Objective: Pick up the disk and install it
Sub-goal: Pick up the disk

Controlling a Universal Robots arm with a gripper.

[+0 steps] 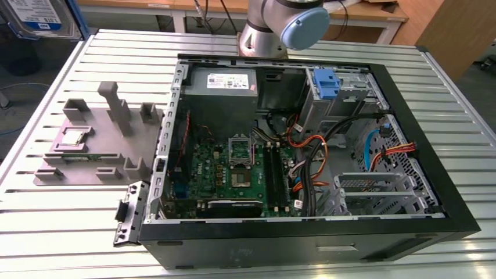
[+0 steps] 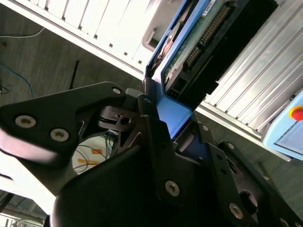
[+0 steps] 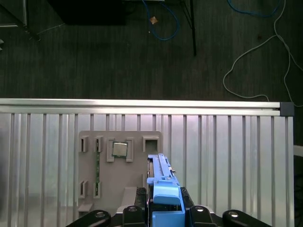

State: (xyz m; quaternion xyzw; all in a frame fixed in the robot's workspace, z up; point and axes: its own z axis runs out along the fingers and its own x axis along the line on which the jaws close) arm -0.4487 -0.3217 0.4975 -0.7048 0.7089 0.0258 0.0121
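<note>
Pick looked done: gripper was closed tight on the disk, which hung edge-on in the air at the exterior view's far left, over the fixture. CPU sat in a fixture pocket. Install was left to do: the case, to the exterior view's right, lay open with no disk in it. Orange cables ran beside the drive cage, a likely snag.

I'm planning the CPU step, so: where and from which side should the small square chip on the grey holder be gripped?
Grip the chip by two opposite edges, coming straight down from above. It lies flat in a square seat on the grey holder, so its thin sides probably cannot be reached from the side.
</note>
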